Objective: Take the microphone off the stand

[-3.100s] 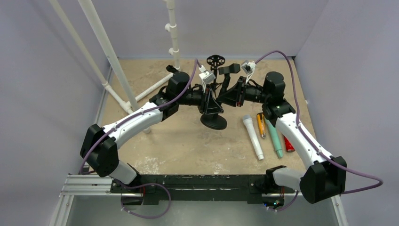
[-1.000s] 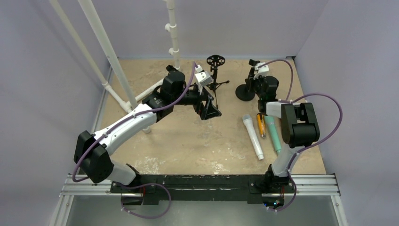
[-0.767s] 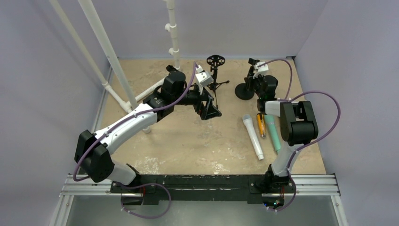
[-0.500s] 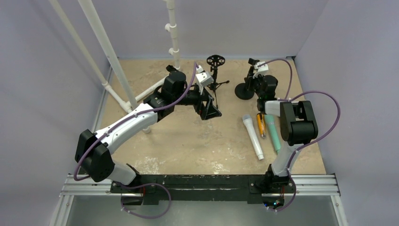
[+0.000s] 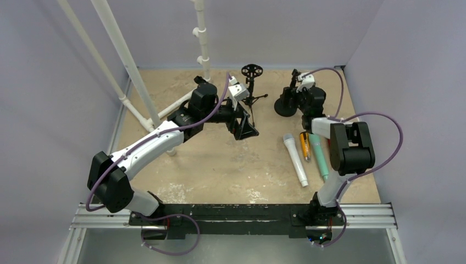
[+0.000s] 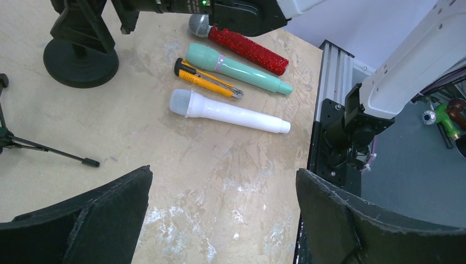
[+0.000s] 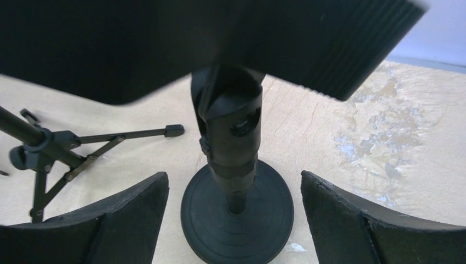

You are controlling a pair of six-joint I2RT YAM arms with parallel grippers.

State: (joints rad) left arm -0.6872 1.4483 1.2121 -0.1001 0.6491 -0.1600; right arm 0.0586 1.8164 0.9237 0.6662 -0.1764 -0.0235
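Observation:
The black round-based stand (image 5: 286, 105) is upright at the back right, also visible in the left wrist view (image 6: 81, 58). My right gripper (image 5: 291, 98) is open on either side of its post (image 7: 233, 137), touching nothing, above the base (image 7: 258, 231). The stand's holder (image 7: 220, 44) is a dark blur near the lens. A white microphone (image 5: 295, 159), a green microphone (image 5: 320, 157) and a red glitter microphone (image 6: 247, 48) lie side by side on the table. My left gripper (image 5: 244, 127) is open and empty, hovering over bare table (image 6: 223, 171).
An orange utility knife (image 5: 304, 146) lies between the white and green microphones. A black tripod with a round mount (image 5: 251, 71) stands at the back centre, one leg (image 6: 55, 153) reaching toward the stand. White pipes (image 5: 126, 60) rise at the back left.
My right gripper has opened wide and let go of the stand's post. The stand is upright but has moved from the centre to the back right. The left arm has not moved.

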